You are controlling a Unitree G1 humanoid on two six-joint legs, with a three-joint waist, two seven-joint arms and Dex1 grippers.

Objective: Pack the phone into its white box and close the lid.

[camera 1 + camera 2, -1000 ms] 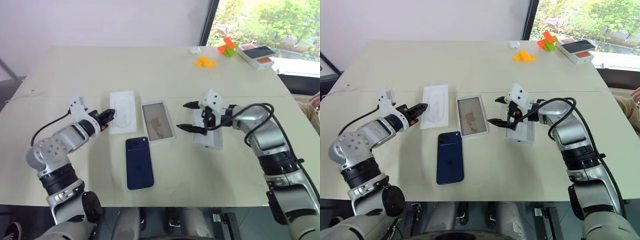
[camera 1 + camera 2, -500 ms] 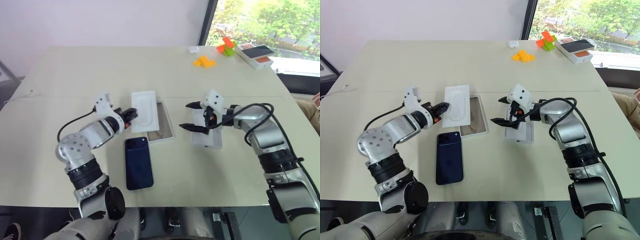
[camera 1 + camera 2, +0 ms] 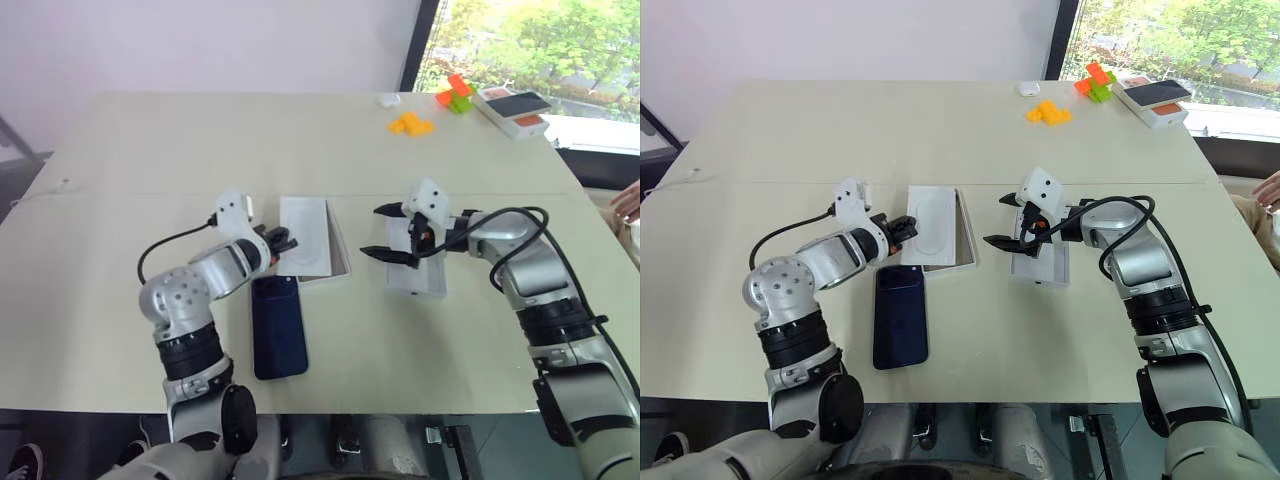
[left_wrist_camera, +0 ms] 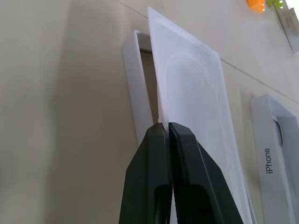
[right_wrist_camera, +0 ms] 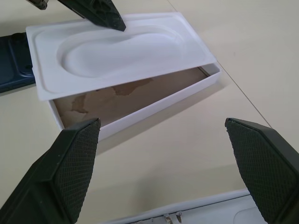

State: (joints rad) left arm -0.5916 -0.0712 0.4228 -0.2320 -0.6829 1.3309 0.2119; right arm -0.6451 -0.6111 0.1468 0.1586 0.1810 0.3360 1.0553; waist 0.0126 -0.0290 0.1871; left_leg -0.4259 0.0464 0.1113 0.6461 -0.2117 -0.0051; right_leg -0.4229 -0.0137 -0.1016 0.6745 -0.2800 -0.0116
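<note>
The left gripper (image 3: 287, 240) has carried the white insert (image 3: 305, 236) rightward, over the white box (image 5: 140, 112); its fingers pinch the insert's edge. The right gripper (image 3: 378, 232) hangs wide open above the lid (image 3: 420, 272). The phone (image 3: 278, 326), dark navy and slim, lies flat just beside the box on the beige table (image 3: 150, 150). Greenery shows through the window (image 3: 520, 40).

The insert (image 3: 933, 221) lies over the white box (image 3: 966, 240); the phone (image 3: 901, 315) sits before it, the lid (image 3: 1045, 262) to its right.
</note>
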